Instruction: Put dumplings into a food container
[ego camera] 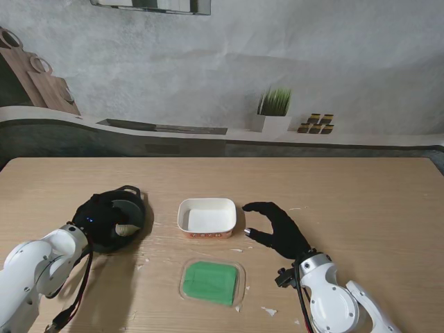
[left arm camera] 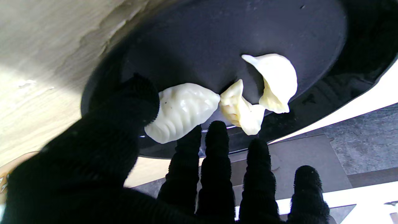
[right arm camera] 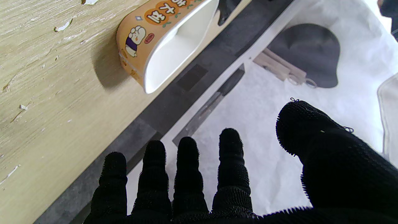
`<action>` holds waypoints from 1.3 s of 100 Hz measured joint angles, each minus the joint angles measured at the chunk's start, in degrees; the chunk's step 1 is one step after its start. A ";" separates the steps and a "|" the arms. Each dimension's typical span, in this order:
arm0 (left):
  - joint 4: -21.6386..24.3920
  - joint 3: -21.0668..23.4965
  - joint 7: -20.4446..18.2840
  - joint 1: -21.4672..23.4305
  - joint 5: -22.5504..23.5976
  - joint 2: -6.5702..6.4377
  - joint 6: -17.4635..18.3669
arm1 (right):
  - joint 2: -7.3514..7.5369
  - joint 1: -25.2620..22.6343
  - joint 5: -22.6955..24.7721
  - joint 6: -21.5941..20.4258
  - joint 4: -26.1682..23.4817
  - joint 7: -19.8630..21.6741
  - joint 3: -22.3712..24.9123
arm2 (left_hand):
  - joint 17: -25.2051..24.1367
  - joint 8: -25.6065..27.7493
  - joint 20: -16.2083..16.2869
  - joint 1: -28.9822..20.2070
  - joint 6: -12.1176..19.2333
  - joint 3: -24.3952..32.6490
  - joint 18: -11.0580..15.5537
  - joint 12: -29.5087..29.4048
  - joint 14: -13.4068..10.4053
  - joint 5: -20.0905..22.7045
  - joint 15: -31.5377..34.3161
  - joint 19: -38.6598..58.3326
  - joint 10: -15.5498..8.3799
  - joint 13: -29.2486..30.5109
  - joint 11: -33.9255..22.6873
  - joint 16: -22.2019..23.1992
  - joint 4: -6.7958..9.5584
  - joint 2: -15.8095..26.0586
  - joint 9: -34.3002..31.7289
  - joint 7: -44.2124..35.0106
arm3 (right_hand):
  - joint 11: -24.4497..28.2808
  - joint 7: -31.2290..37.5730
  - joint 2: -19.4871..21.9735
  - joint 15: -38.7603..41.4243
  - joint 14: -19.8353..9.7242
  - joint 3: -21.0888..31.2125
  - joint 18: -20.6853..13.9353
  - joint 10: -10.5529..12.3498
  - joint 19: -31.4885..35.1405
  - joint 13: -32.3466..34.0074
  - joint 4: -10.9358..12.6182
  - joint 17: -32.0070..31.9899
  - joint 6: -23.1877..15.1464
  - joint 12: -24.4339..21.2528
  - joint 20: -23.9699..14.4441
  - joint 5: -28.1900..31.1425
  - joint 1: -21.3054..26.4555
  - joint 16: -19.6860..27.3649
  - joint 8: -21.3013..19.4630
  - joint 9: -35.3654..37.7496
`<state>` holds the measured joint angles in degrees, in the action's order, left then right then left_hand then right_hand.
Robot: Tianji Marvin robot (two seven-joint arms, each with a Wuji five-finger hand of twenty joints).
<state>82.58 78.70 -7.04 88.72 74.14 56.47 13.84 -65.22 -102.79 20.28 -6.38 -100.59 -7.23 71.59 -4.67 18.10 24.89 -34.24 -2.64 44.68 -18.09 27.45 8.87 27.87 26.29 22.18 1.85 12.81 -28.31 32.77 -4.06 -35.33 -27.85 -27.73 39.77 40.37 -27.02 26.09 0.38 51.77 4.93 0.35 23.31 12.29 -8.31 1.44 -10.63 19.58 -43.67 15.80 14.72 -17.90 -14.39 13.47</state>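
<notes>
Left hand: my left hand point(ego camera: 104, 216) is over the black plate point(ego camera: 135, 198) on the left side of the table point(ego camera: 361, 201). In the wrist view my thumb point(left arm camera: 130, 102) touches one end of the nearest dumpling point(left arm camera: 182, 110) and a fingertip point(left arm camera: 186, 146) sits at its other side. I cannot tell whether the dumpling is pinched or only touched.

Right hand: my right hand point(ego camera: 277, 227) hangs just beside the right end of the container point(ego camera: 207, 216), fingers spread, holding nothing. Its wrist view shows four fingers point(right arm camera: 186, 161) and the thumb point(right arm camera: 298, 124) apart.

Dumplings: three lie on the plate in the left wrist view; the nearest one, a middle one point(left arm camera: 239, 109) touching its tip, and a third point(left arm camera: 276, 81) just beside the middle one. From the stand view one pale dumpling point(ego camera: 125, 228) shows under my left hand.

Container: white inside, orange printed wall point(right arm camera: 140, 34), upright at the table's middle, between plate and right hand; nothing visible inside.

Lid: a green lid point(ego camera: 210, 281) lies flat, nearer to me than the container, apart from it.
</notes>
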 measured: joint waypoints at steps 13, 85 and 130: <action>-1.73 -1.46 0.25 -1.59 0.78 -0.22 0.15 | -0.01 0.03 0.00 0.06 0.00 0.00 -0.03 | 0.00 0.31 0.16 0.20 0.56 0.44 0.00 0.58 0.00 0.01 0.00 -0.02 -0.47 -0.01 -0.82 0.00 -0.42 0.00 -1.33 -0.76 | 0.00 0.00 0.00 0.00 0.00 0.00 0.00 0.00 0.00 0.00 0.00 0.00 0.00 0.00 0.00 0.02 0.00 0.00 0.00 0.00; -10.82 -8.09 12.54 -6.99 -1.08 -0.44 -1.94 | -0.10 0.13 -0.04 0.87 0.06 -0.20 -0.30 | 0.00 -0.21 0.76 -6.01 4.86 -3.24 0.00 12.46 0.07 14.89 6.83 -0.54 -2.65 6.34 -3.01 0.63 -3.47 -3.12 -26.17 -17.64 | 0.00 0.06 0.00 0.00 0.02 0.00 0.01 -0.01 0.00 0.00 0.00 0.00 0.00 0.00 0.00 0.08 0.00 0.00 0.00 0.55; -12.70 -5.44 21.89 -5.86 -0.95 0.72 0.43 | -0.19 0.29 0.01 1.06 0.24 -0.65 -0.53 | 0.56 0.23 -2.41 -6.72 0.40 -3.09 -0.16 20.02 -1.92 17.95 16.55 9.16 1.45 10.84 1.21 5.88 -5.08 -6.19 -35.57 -22.70 | 0.00 0.07 0.00 0.00 0.02 0.00 0.01 -0.01 0.00 0.00 0.00 0.00 0.00 0.00 0.00 0.08 0.00 0.00 0.00 0.57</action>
<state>69.88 73.25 14.85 82.86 73.19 57.19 14.26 -65.41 -102.51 20.29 -5.32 -100.35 -7.88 71.06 -4.11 18.33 22.47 -40.95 -2.24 41.59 -18.25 47.47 6.95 45.82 42.84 31.34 3.30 23.65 -27.11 38.65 -9.14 -41.51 -63.42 -50.44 39.77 40.43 -27.02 26.09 0.40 51.76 4.93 0.34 23.31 12.29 -8.31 1.44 -10.63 19.58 -43.67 15.88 14.72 -17.90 -14.39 14.04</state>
